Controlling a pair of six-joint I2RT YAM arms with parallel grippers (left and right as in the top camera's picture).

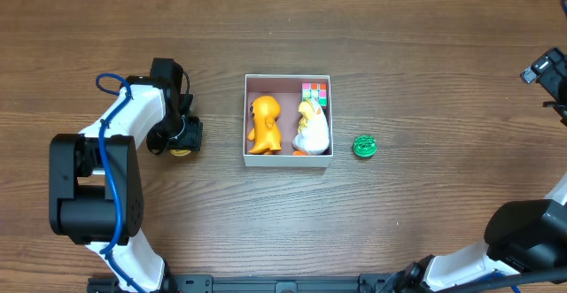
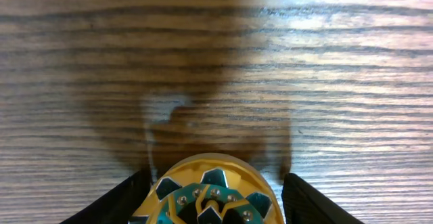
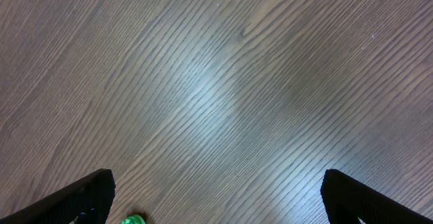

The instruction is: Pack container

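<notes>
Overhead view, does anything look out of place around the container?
Two round toys sit outside the container: a green toy on the table just right of it, and a yellow toy far left, between the fingers of the left gripper. Nothing looks spilled or damaged.

1. The overhead view looks straight down from high above and takes in the whole table [image 1: 399, 27], with the container [image 1: 288, 120] at its centre.
2. The left wrist view sits low and close, with a yellow disc toy [image 2: 213, 190] filling its lower edge.
3. The right wrist view looks down from higher, well off to one side. The green toy [image 3: 133, 219] at its bottom edge also shows overhead.
</notes>
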